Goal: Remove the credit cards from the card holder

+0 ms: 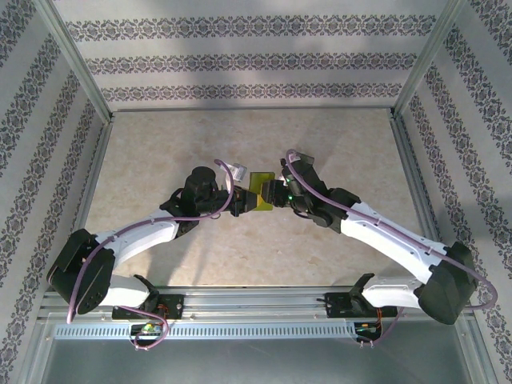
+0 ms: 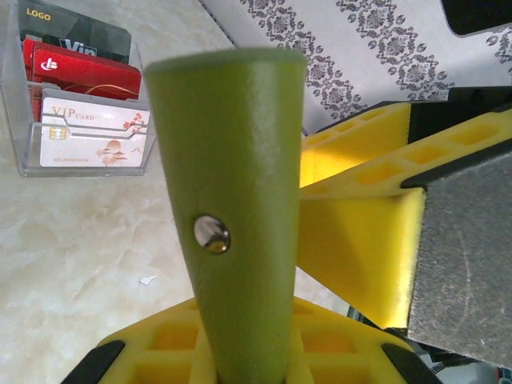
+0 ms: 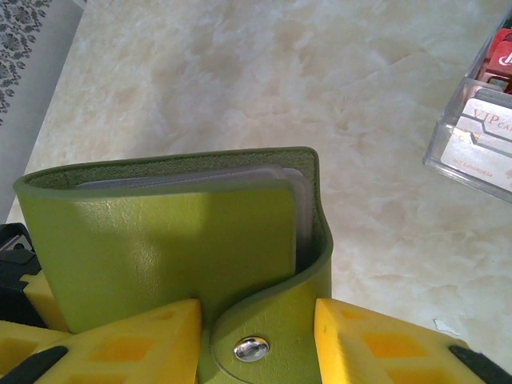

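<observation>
My left gripper [image 1: 242, 202] is clenched on the card holder [image 1: 260, 186], upright mid-frame. The right gripper [image 1: 277, 194] straddles its snap tab [image 3: 264, 324] from the right; I cannot tell its grip.

Beige marble-patterned surface [image 1: 160, 160], evenly lit, enclosed by floral-striped wallpapered walls [image 1: 256, 56] between aluminium frame posts [image 1: 76, 60].

The card holder [image 1: 260, 190] is upright over the middle of the table [image 1: 344, 152], between the left gripper [image 1: 242, 204] on its left and the right gripper [image 1: 278, 194] on its right, only the left one clamped on it. Just behind the left gripper a small box [image 1: 233, 169] sits on the table, with four credit cards [image 2: 94, 138] standing in it, one behind another.
</observation>
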Controlling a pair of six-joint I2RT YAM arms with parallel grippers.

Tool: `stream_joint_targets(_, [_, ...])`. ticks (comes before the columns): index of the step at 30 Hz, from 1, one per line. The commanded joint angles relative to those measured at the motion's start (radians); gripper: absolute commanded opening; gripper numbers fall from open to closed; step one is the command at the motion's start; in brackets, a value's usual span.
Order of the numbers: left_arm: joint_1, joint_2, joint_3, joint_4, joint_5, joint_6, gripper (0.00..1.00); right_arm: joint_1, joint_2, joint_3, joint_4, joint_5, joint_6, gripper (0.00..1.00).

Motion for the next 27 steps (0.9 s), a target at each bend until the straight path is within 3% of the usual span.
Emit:
stream_joint_targets(1, [-0.028,-0.006,0.019,0.109,0.072,0.002,0.0,-0.007,0.021,0.005,0.046,-0.045,0.02,0.43])
stream_joint_targets(13, [-0.034,-0.009,0.035,0.119,0.081,0.004,0.0,-0.029,0.038,-0.02,-0.013,-0.03,0.014,0.43])
stream_joint_targets(27, [-0.037,-0.039,0.038,0.065,0.062,0.043,0.0,-0.031,0.096,0.024,-0.126,0.053,0.005,0.24])
